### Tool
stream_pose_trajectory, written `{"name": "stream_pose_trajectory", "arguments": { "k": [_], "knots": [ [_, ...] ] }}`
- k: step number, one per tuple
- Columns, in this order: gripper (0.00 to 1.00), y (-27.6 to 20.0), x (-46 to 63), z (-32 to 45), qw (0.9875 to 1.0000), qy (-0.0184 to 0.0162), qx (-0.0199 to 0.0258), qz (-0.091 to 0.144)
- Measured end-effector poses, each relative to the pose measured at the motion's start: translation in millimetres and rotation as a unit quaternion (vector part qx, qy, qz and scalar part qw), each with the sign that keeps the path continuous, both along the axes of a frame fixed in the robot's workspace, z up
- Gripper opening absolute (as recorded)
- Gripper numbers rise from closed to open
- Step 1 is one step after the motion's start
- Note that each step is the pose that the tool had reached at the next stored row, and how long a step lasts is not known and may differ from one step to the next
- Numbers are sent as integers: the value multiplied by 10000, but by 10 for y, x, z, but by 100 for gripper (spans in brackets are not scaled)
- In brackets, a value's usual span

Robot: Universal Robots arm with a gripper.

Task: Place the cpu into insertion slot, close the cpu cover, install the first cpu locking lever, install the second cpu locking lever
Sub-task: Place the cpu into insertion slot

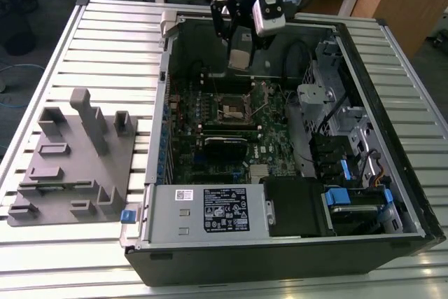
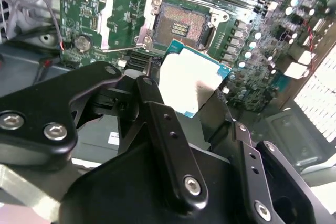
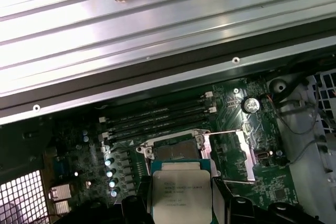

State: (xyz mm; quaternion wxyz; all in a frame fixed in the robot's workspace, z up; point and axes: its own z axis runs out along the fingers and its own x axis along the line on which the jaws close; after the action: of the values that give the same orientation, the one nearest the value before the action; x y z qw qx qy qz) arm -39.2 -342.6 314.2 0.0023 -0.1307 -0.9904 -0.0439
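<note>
The cpu [image 2: 195, 80] is gripped by its edges in the gripper [image 2: 186, 103], clenched on it and held in the air above the green board. The insertion slot [image 2: 184, 26] lies just ahead of and below the chip. It is apart from the chip and unfilled, with the cpu cover [image 3: 248, 156] swung open beside it. The exterior view shows the arm's height over the computer case [image 1: 280, 264], while the 2 wrist views show chip and slot nearly lined up.

The cpu [image 2: 191, 80] hangs apart from the insertion slot [image 2: 181, 24]
</note>
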Motion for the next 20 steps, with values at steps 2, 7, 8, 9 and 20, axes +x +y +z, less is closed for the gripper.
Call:
{"name": "stream_pose_trajectory", "arguments": {
  "k": [2,7,8,9,20],
  "knots": [
    [54,0,0,-3,9999,0,0,-152],
    [54,-1,0,-6,9994,0,0,-356],
    [54,-1,0,-6,9994,0,0,-359],
    [54,-1,0,-6,9993,0,0,-361],
    [54,-1,0,-6,9993,0,0,-365]
  ]
}}
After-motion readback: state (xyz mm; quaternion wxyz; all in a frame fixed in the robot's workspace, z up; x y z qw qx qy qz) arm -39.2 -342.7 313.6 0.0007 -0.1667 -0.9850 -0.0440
